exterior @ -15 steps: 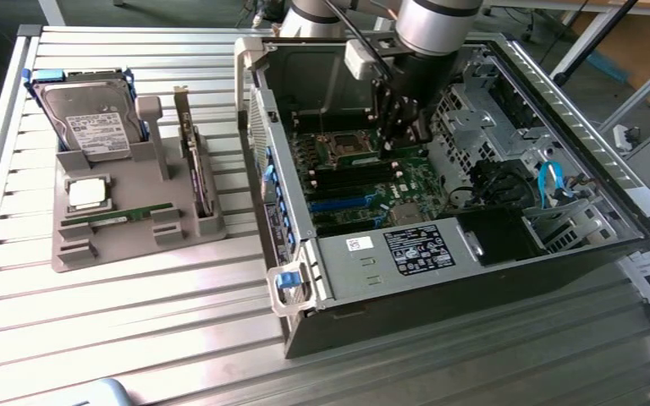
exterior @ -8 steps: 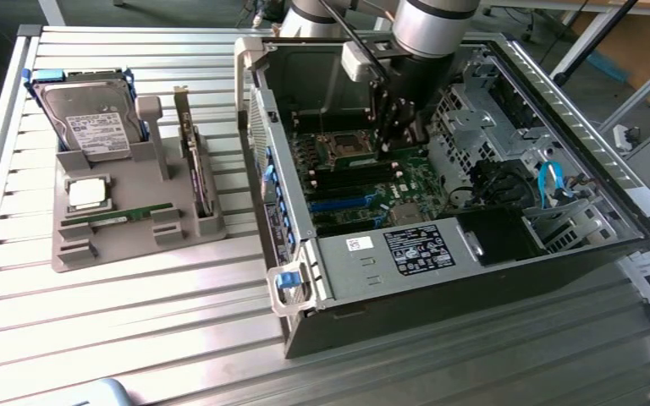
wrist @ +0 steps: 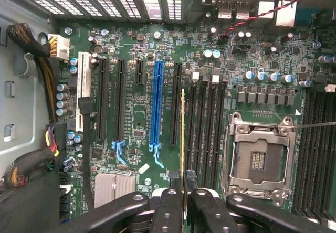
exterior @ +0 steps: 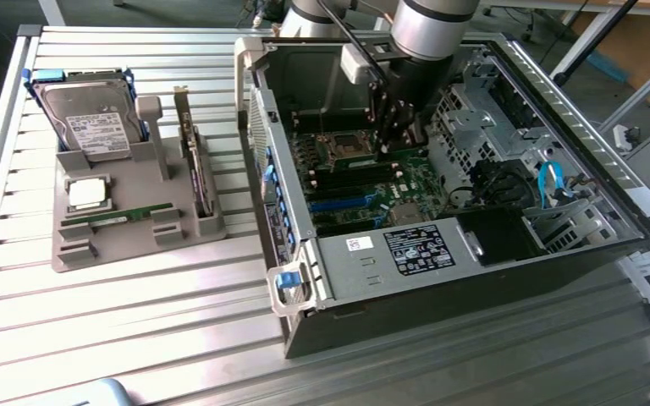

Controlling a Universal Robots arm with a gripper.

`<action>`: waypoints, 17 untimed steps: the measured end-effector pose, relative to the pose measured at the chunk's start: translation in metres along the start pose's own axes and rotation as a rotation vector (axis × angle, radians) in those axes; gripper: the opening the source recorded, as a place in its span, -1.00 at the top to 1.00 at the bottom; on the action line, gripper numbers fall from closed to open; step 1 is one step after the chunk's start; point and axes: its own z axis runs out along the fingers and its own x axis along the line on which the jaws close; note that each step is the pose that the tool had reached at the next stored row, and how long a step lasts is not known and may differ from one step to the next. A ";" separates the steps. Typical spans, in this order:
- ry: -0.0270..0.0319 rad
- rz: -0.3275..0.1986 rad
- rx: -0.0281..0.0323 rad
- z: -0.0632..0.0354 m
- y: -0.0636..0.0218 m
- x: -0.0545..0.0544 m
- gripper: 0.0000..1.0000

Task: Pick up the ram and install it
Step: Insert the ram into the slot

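A ribbed aluminium-slat bench [exterior: 133, 330] carries a grey plastic parts tray [exterior: 122, 251] near its edge at the exterior view's left, with an open black computer tower [exterior: 415, 317] beside it. Inside the tower, the pincer [wrist: 182, 176] is clamped on the thin green ram stick [wrist: 182, 133], which is edge-on over the green motherboard [wrist: 137, 115]. A white frame leg [exterior: 52, 10] stands beyond the far edge.

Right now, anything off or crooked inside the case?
Nothing looks damaged or spilled. The hand grips the ram edge-on, parallel to the memory slots, not skewed. The processor socket is empty.
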 end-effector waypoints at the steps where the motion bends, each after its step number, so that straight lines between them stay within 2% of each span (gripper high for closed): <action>1: 0.0000 0.000 0.0000 0.0002 0.0001 0.000 0.73; 17: 0.0000 0.000 0.0000 0.0056 0.0002 0.000 0.73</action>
